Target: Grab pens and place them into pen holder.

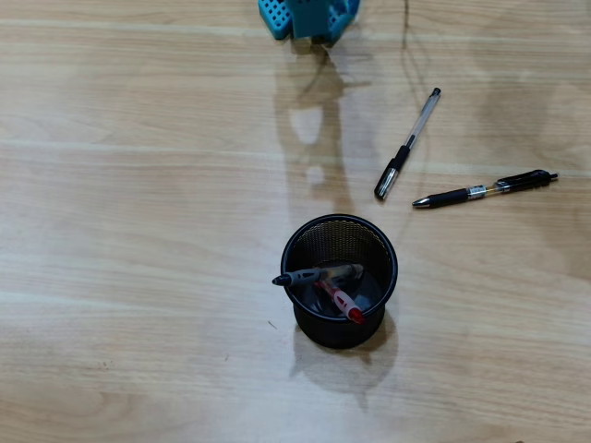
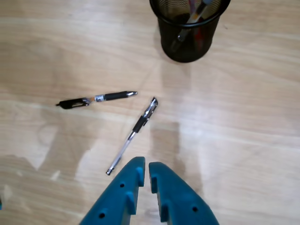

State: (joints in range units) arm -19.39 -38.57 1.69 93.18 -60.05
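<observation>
The black mesh pen holder [image 1: 339,280] [image 2: 189,29] stands on the wooden table and holds a dark grey pen [image 1: 319,275] and a red and clear pen [image 1: 341,302]. Two pens lie loose on the table: a clear-barrelled one with a black cap [image 1: 407,144] [image 2: 133,133] and a black one with a silver band [image 1: 485,189] [image 2: 97,98]. My blue gripper [image 2: 146,164] hangs above the table, its tips nearly together and empty, just right of the clear pen's tail in the wrist view. In the overhead view only the arm's blue body [image 1: 307,18] shows at the top edge.
The wooden table [image 1: 138,231] is bare elsewhere. The arm's shadow [image 1: 314,129] falls between its body and the holder. A thin cable [image 1: 404,37] hangs near the top of the overhead view.
</observation>
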